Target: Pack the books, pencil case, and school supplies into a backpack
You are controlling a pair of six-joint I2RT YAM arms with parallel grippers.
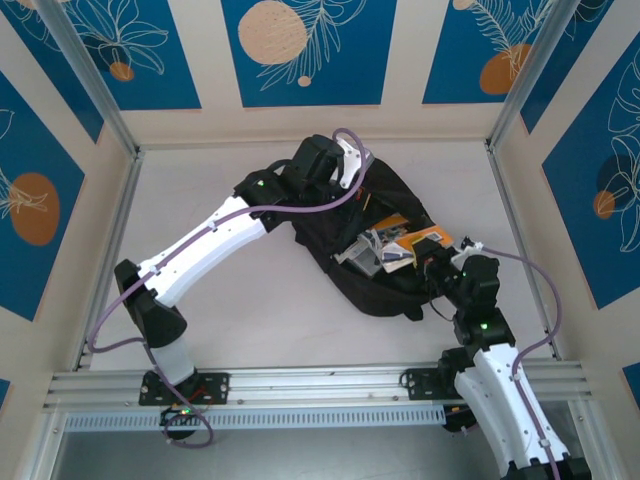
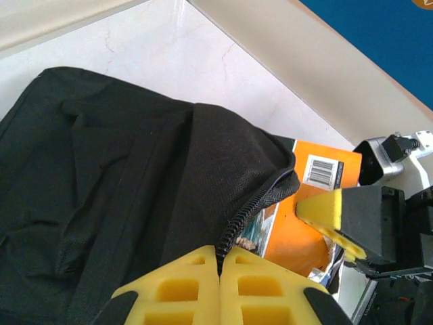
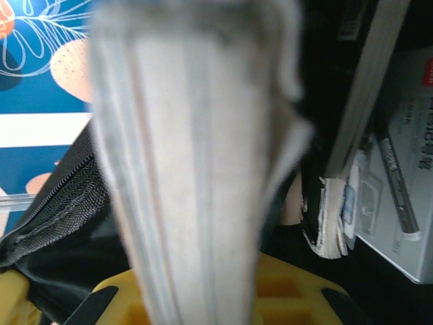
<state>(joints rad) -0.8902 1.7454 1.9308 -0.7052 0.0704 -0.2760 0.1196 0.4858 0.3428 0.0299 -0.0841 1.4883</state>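
On the left, the left arm is reaching out across the pale table [image 1: 230,290] to the far end of the backpack [image 2: 101,169], which is lying flat in the middle of the table, well out from both bases. The left gripper [image 2: 220,261] is pinching tight, yellow pads pressed together on the black fabric right at the zipper edge [image 2: 260,203], and it is lifting that lip up as a raised fold. Just beyond the lip, the mouth of the bag is gaping towards the right arm, and an orange book [image 2: 298,237] is sticking out of it, barcode side up. Further right, the right gripper [image 3: 203,298] is clamping that book. In the left wrist view one of its yellow fingers is pressing against the orange cover. In its own view, the pale page block is rising, blurred, from between the pads. Black zippered fabric is sitting to its left.
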